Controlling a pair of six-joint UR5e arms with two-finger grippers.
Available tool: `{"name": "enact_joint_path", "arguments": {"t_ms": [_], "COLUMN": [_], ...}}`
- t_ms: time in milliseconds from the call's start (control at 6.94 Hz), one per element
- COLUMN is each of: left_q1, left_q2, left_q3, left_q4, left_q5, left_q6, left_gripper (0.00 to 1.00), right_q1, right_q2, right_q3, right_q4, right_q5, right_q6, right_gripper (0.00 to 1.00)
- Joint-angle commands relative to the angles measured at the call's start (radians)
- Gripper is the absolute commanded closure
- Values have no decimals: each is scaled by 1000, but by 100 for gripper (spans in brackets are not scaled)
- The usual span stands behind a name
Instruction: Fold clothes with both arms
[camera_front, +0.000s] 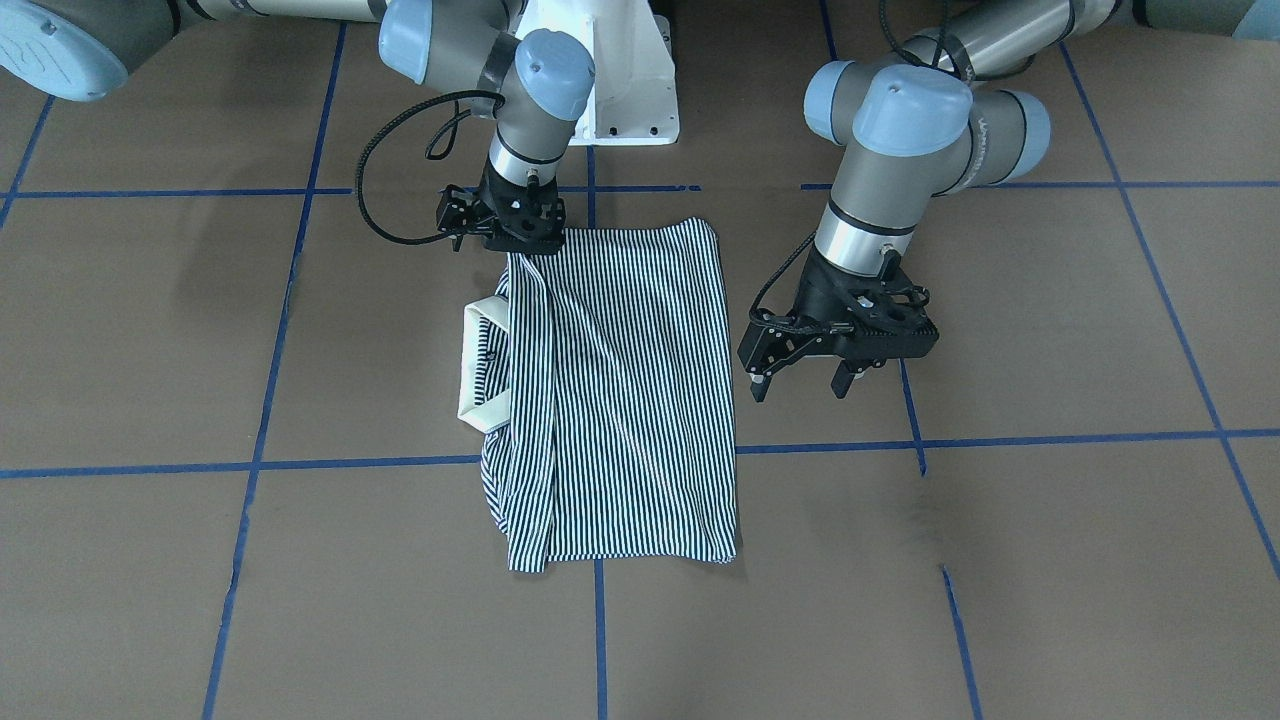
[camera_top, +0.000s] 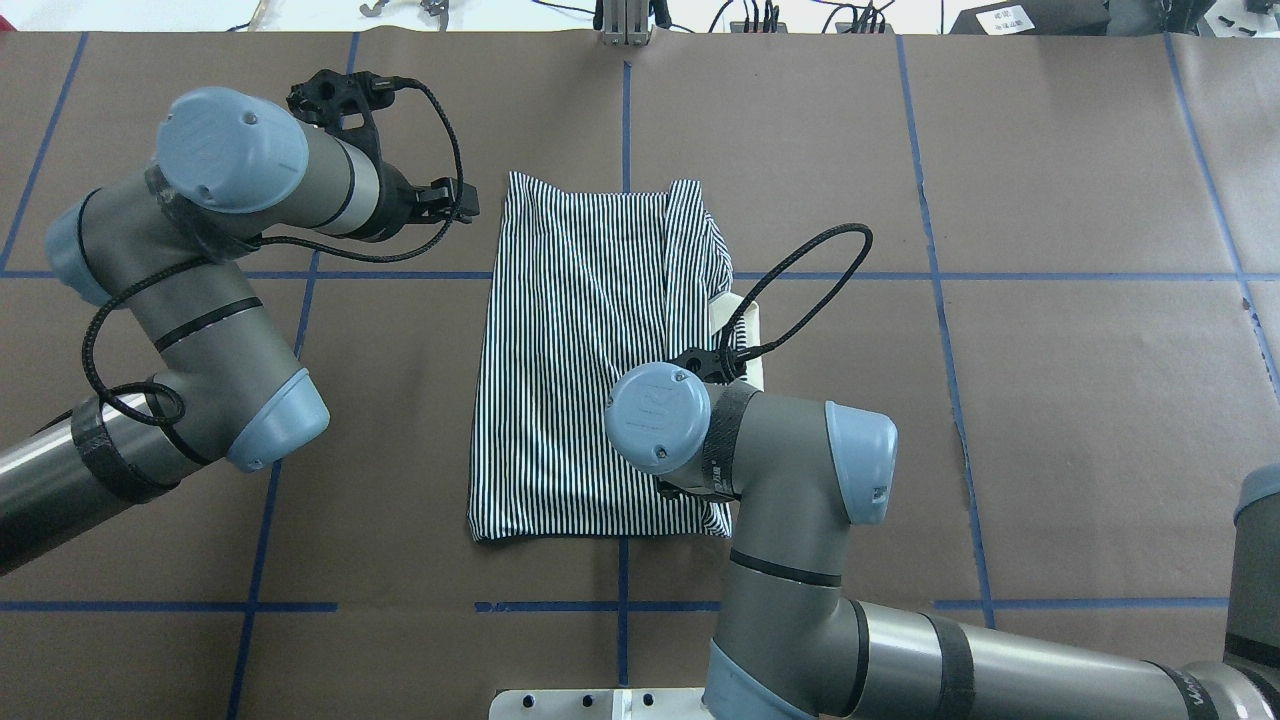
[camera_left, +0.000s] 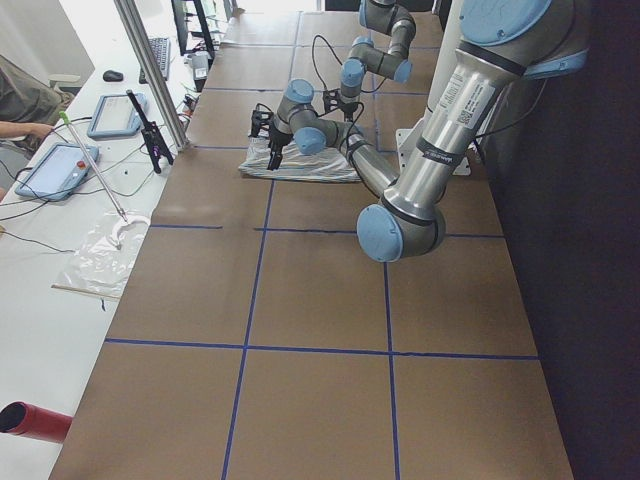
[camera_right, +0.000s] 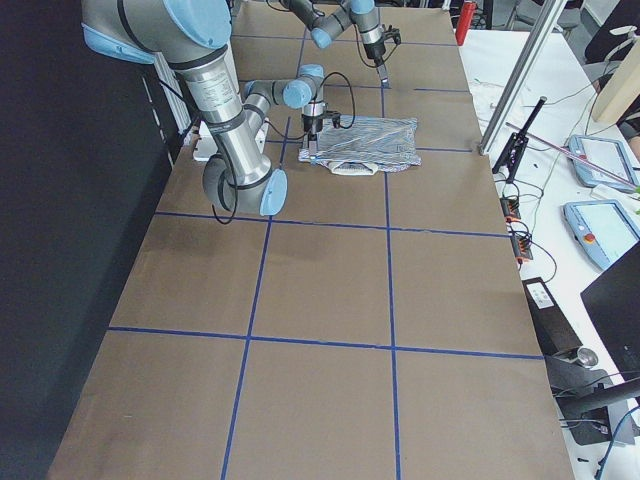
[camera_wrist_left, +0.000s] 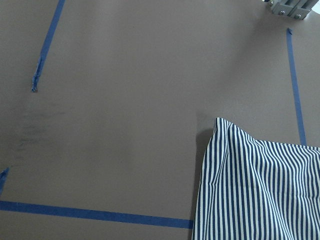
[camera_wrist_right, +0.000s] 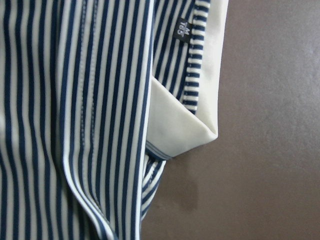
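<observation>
Seen from the front, the striped shirt lies folded into a rough rectangle straight out from the white pedestal. Its long axis runs away from the pedestal, and its cream collar sticks out sideways toward the robot's right. The right gripper sits at the shirt corner nearest the pedestal, with creases fanning from it. Whether its jaws pinch cloth I cannot tell. The left gripper hangs farther from the pedestal, just beside the opposite long edge, its jaws apart and holding nothing.

From overhead, the right wrist hides its own gripper, and the collar shows just beyond it.

The side views show the table covered in brown paper and gridded with blue tape. Across from the pedestal stands a white bench carrying tablets and a keyboard.

The left wrist camera sees one shirt corner lying on bare paper. The right wrist camera sees the collar's folded tip and a small black size label inside the neck.
</observation>
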Motion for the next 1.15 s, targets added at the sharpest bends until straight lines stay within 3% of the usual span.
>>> {"name": "enact_joint_path", "arguments": {"t_ms": [0,288,577,865,1009], "left_q1": [1,1,1,0,0], "left_q2": [-2,-4,-4,-4,-2], "left_q3": [3,3,3,3,3], "left_q4": [-6,-6,-8,-8,-8], "left_q5": [0,0,0,0,0], "left_q6": [0,0,0,1,1], "left_gripper": [0,0,0,0,0], "right_q1": [15,18,24,49,55], "right_q2": [-36,-154,-119,-56,-4], "right_q3": [35,146,205,164,86], "right_q4": [-35,-50,-86,82,162], "right_q5": [-4,-13,-16,-16,-16], "right_q6": [-10,-15,-61,-90,-93], "right_gripper": [0,0,0,0,0]}}
